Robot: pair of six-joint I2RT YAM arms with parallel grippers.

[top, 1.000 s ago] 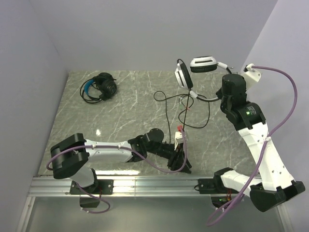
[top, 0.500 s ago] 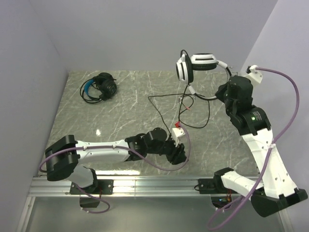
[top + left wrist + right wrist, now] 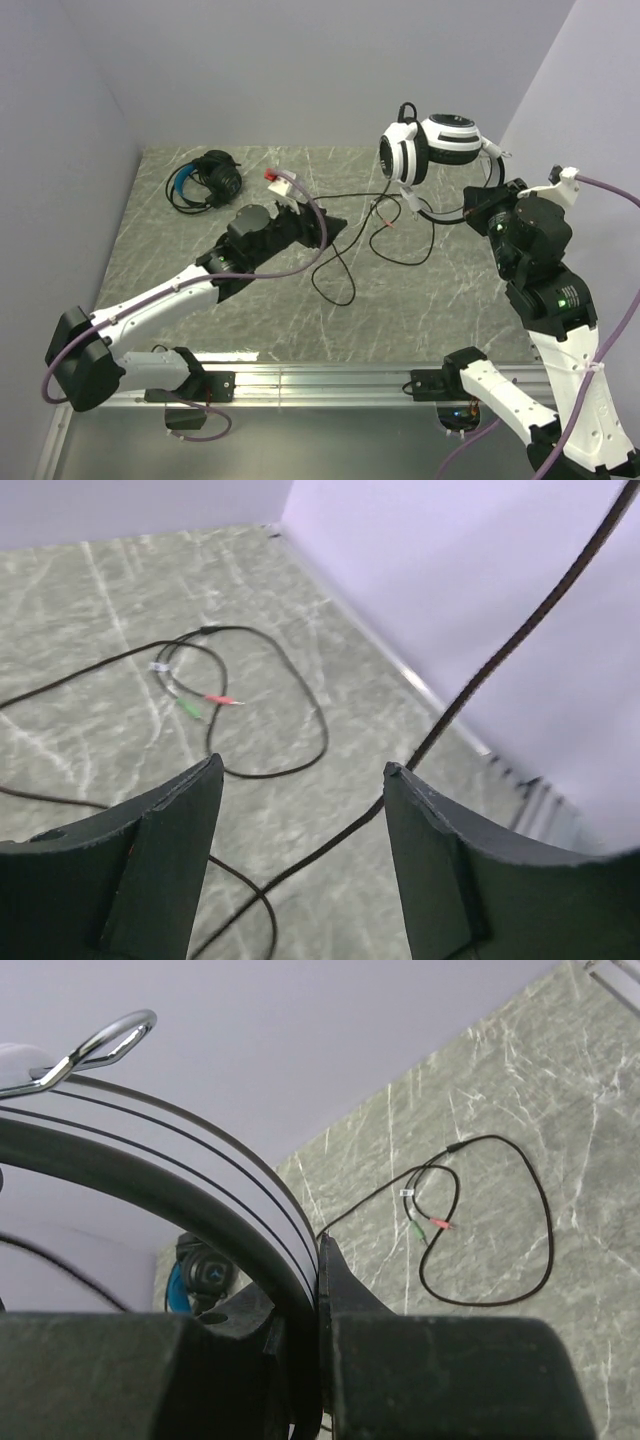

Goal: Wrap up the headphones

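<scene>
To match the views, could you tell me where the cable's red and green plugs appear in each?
Top external: red and green plugs, right of centre.
Left wrist: left of centre.
Right wrist: right of centre, past the white headset.
Shared landmark: the black cable loop beside them.

slack cable (image 3: 325,730) loops sprawl across the table (image 3: 440,290).

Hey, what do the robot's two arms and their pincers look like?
The left arm and right arm have white links and black joints, each trailing a purple cable. The left pincer has dark, flat, wedge-shaped fingers. A green light glows on the right arm.
</scene>
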